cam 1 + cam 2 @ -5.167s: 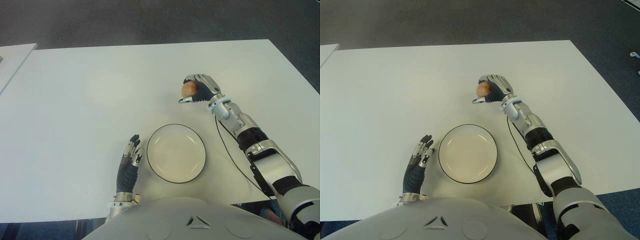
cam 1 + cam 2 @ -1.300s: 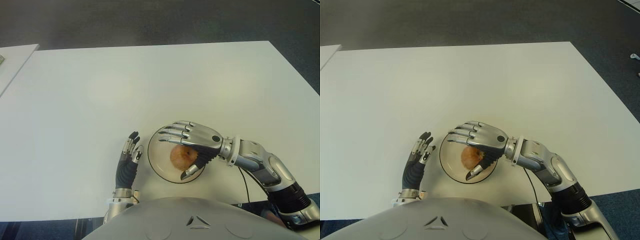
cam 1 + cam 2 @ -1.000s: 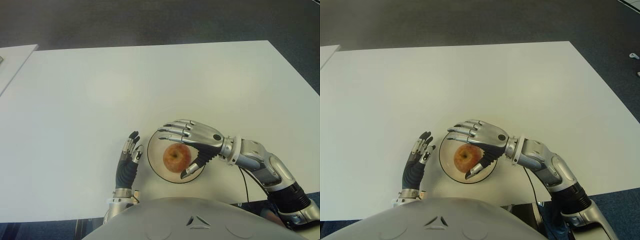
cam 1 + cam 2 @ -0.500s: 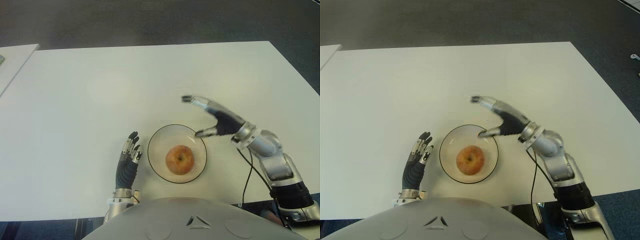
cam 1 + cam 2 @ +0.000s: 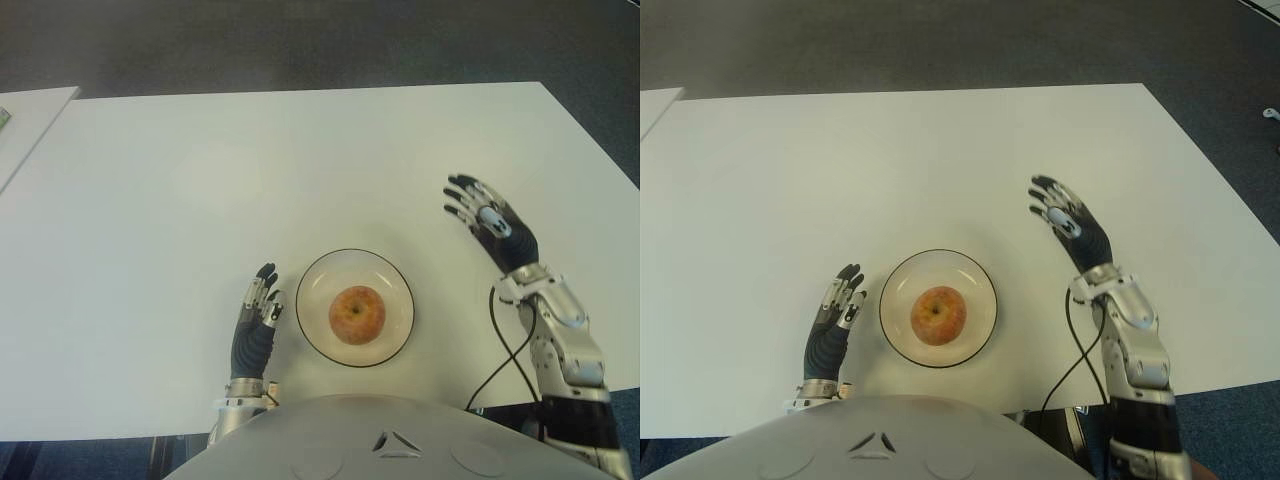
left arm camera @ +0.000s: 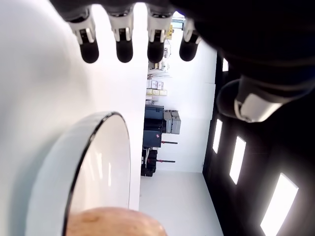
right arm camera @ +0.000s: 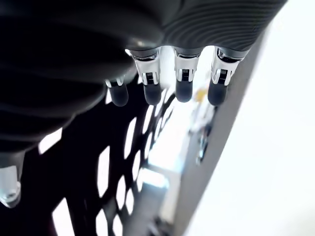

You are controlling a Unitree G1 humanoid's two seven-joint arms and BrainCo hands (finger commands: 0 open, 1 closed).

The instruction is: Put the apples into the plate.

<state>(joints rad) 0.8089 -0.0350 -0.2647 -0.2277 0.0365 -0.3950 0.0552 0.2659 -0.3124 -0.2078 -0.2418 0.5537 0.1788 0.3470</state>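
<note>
The plate [image 5: 398, 283] is taken as the landmark throughout; it stands on the white table [image 5: 180, 190] near the robot's edge.

Left of the plate: the left hand [image 5: 257, 325] is seen just beside the rim, fingers extended and relaxed, nothing held. It is held clear of the table. In its wrist view the four fingertips [image 6: 124, 51] are shown straight and empty, with the plate rim close by.

On the plate: one apple [image 5: 357, 315] is seen resting near the centre, stem hollow upward, skin yellow-red. It is touched by neither hand. No other apple is visible on the table, so the placement is judged done for the fruit in sight.

Right of the plate: the right hand [image 5: 490, 225] is held well apart from the rim and farther from the robot, palm facing the camera, fingers spread, nothing gripped. Its wrist view confirms extended, empty fingers [image 7: 182, 83].

Handling judgement: the apple is judged firm, moderately heavy for its bulk, smooth-skinned and apt to roll; bruising under a hard pinch is possible. If it were to be taken again, a wrap around the widest girth from above, thumb opposed to fingers, would be advised. The shallow, probably ceramic plate could slide if nudged.

Not determinable: the apple's underside and its contact point with the plate; whether further apples lie outside the views. In the left wrist view the apple is cut off at the frame edge.
</note>
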